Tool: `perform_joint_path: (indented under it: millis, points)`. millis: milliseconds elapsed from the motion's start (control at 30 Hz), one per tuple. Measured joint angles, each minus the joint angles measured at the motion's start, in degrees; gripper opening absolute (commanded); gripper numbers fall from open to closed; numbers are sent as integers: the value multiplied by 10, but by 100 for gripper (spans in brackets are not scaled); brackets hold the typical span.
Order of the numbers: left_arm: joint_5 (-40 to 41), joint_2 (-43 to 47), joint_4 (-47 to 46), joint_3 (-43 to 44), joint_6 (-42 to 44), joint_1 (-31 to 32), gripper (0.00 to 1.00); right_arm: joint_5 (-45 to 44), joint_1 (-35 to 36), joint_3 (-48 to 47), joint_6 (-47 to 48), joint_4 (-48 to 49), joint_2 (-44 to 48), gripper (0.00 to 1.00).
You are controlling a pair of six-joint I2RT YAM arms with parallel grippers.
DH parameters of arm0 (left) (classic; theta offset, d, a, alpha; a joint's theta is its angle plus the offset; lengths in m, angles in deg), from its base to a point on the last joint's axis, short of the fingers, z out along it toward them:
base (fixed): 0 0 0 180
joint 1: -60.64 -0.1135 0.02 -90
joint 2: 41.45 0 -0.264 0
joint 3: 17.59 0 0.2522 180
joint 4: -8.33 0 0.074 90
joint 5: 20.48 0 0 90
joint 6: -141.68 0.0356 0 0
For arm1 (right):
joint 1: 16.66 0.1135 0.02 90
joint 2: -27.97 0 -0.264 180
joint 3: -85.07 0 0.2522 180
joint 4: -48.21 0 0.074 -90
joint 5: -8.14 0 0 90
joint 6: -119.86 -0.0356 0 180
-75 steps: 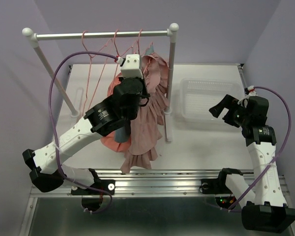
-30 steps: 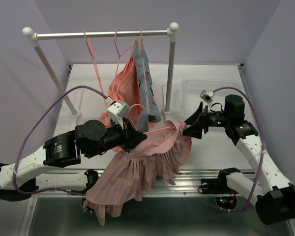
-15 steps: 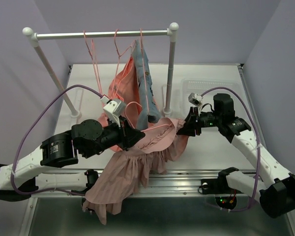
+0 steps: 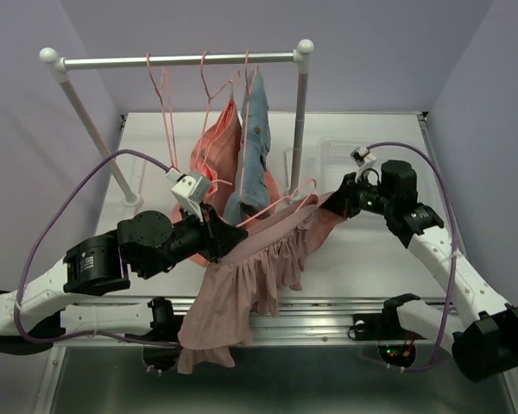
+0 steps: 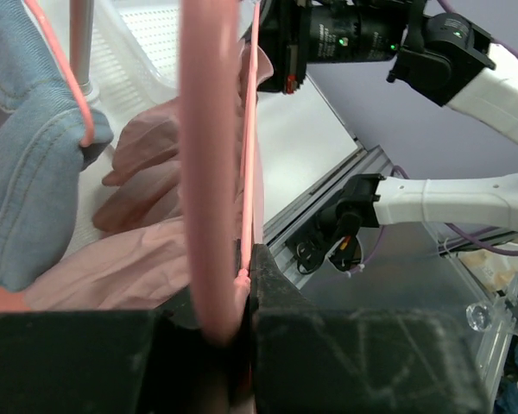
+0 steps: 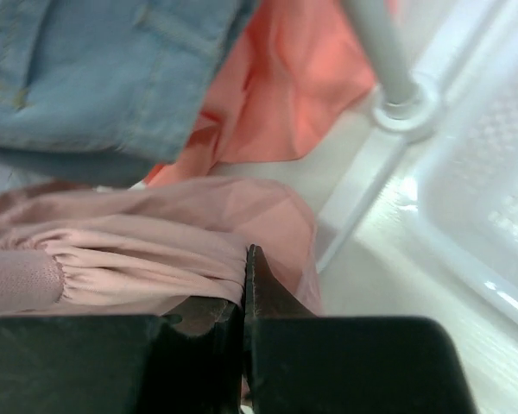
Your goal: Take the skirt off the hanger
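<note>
The skirt is seen in the middle of the top view, held between the two claws, off the rack rail. It is mauve-pink and ruffled, and its upper edge is stretched between the claws. It is in front of the grey-blue garment, and its lower edge is in view past the near edge of the tabletop. In the right wrist view a plain patch of coral cloth is shown at the upper middle, between the grey-blue garment and the rack post; no fine pleating can be made out. The skirt is gripped by the right claw. The left claw, at the centre left, is pressed together on the pink hanger, whose thick bar is pinched between the fingers. The skirt is carried on that hanger and is draped down past the near edge of the tabletop. The right claw, at the centre right, is closed on the gathered upper edge of that garment. A clear tray is set on the tabletop at the upper right.
</note>
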Motion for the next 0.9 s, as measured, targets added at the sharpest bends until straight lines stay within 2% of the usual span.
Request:
perform_joint_path:
  millis: [100,267,400,500,633,800,900]
  points:
    - [-8,6,-2,-2,0,0,0,-11,-38,-5,-19,-3,-22,1]
    - [-21,23,-21,-31,2,-2,0,-7,-45,-5,-31,-16,-38,1]
    - [-21,40,-37,-41,3,-2,0,27,-46,4,-22,-19,-16,1]
    - [-7,52,-83,-60,7,-2,0,78,-50,7,-1,-20,9,1]
    - [61,31,-146,-67,16,1,0,156,-60,17,20,-16,41,1]
    - [179,-85,-211,-23,46,0,0,233,-56,26,68,-31,61,1]
    - [220,-150,-228,7,66,1,0,253,-56,33,78,-47,79,1]
